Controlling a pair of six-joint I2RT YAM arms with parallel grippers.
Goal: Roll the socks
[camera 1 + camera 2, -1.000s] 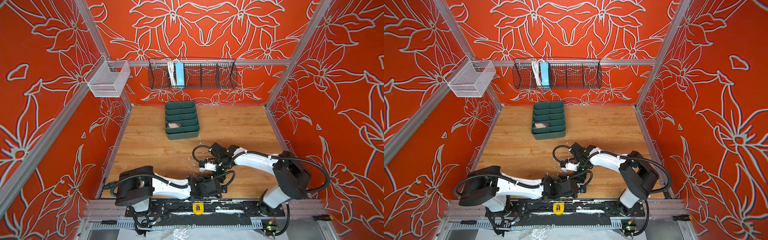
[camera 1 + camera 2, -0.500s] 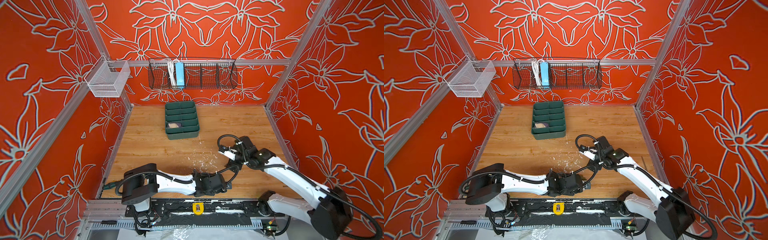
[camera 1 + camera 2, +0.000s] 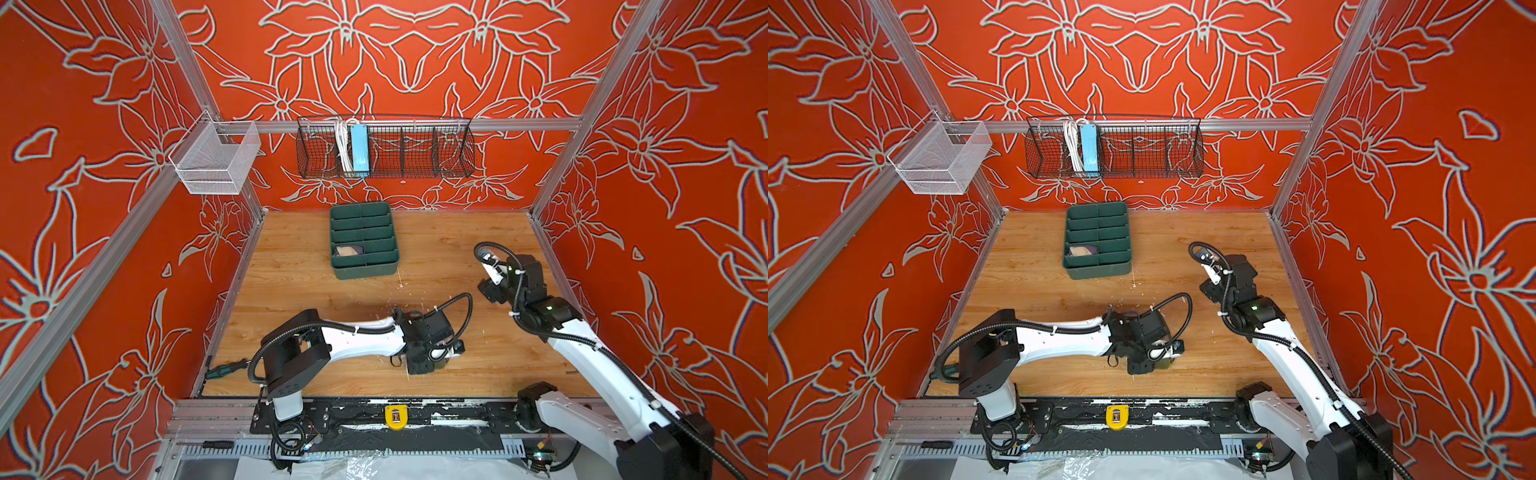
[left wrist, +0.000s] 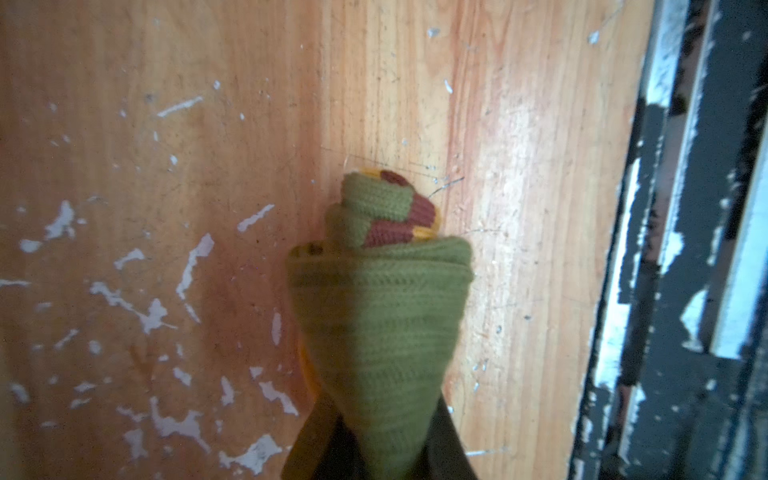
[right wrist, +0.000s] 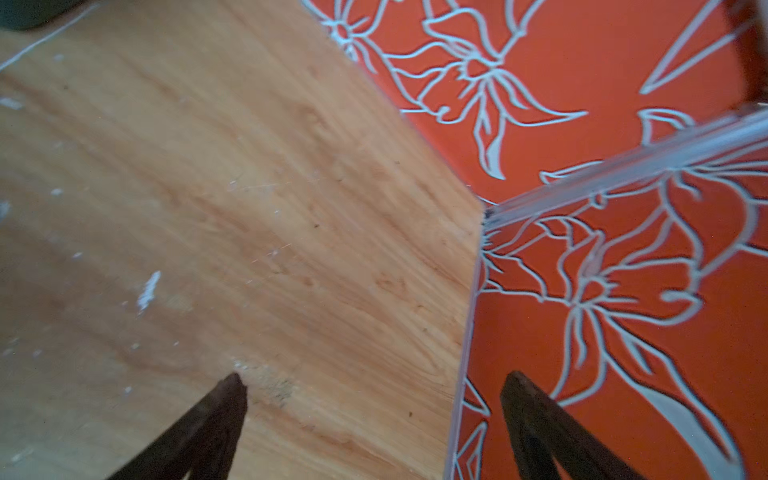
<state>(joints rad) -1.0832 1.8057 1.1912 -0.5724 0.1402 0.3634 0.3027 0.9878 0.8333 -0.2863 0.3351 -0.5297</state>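
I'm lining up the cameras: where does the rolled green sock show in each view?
Both top views: the green sock barely peeks out, lower middle.
Left wrist: centre to bottom, clamped in the left tool.
Right wrist: not in it.
Shared landmark: the white-flecked wooden table.

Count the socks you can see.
2. A rolled green sock is clamped in the left gripper. A cream-and-purple sock, apparently rolled too, sits in the tray's left column, near its front. More could be hidden.
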